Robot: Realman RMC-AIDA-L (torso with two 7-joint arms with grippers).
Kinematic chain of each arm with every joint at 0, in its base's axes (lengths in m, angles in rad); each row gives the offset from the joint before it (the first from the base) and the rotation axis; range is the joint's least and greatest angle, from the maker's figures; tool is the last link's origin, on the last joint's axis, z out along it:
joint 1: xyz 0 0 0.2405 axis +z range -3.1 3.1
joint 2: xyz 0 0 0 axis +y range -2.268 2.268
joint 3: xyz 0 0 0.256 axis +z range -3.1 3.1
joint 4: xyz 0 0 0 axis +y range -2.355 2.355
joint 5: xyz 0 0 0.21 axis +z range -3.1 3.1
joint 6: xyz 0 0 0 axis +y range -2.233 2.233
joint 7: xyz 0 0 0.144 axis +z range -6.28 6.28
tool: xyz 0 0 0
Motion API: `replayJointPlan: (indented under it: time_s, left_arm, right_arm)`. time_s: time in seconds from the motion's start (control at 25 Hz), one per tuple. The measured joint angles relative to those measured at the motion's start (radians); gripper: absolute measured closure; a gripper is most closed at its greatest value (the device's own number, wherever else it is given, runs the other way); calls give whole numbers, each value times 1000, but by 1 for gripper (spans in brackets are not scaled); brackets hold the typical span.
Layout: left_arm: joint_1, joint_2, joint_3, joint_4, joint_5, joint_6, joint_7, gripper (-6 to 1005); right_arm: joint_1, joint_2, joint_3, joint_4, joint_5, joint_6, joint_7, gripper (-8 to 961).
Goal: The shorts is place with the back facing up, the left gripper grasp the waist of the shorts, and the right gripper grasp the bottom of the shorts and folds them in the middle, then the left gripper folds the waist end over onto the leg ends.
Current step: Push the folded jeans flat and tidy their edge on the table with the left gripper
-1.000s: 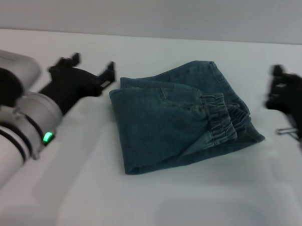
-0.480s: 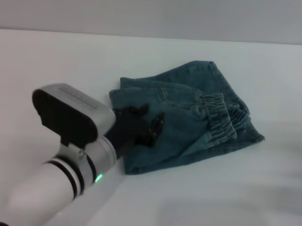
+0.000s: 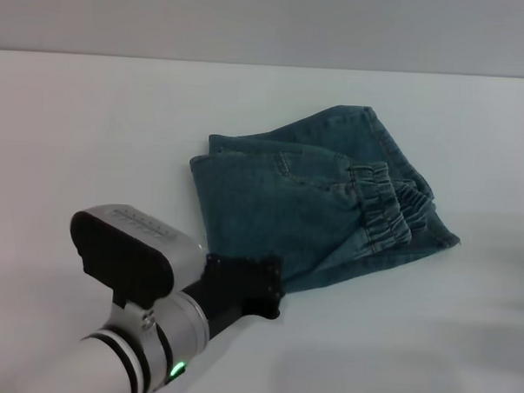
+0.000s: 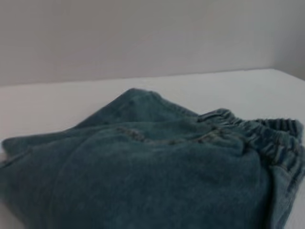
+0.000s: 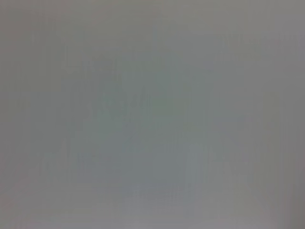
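The blue-green denim shorts (image 3: 313, 212) lie folded in a compact bundle in the middle of the white table (image 3: 91, 137). Their gathered waistband (image 3: 387, 211) rests on top, toward the right side. The left wrist view shows the same bundle up close, shorts (image 4: 143, 176) with the ruched waistband (image 4: 274, 138) at one side. My left gripper (image 3: 256, 288), a black claw on a silver arm with a green light, sits at the bundle's near-left corner and covers that corner. The leg ends cannot be told apart from the folds. The right gripper is out of view.
The pale table top stretches around the bundle on all sides, with its far edge (image 3: 268, 64) against a grey wall. The right wrist view shows only a plain grey surface.
My left arm swung from the table left of the shorts down to their near-left corner. The right gripper withdrew from the right edge of view. The shorts kept their shape.
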Motion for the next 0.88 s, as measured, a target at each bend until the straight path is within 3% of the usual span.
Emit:
replayJointPlan:
  time_s: [0.08, 0.28, 0.88]
  left_arm:
    - [-5, 0, -7, 12, -21, -1, -1, 996]
    - [-50, 0, -26, 55, -38, -11, -1, 1001]
    - [-156, -1, -138, 146, -66, -30, -1, 929]
  right_arm:
    - [2, -1, -1, 2, -1, 0, 0, 954]
    - [6, -2, -8, 4, -3, 0, -1, 954]
    - [-20, 1, -26, 38, -5, 2, -3, 949]
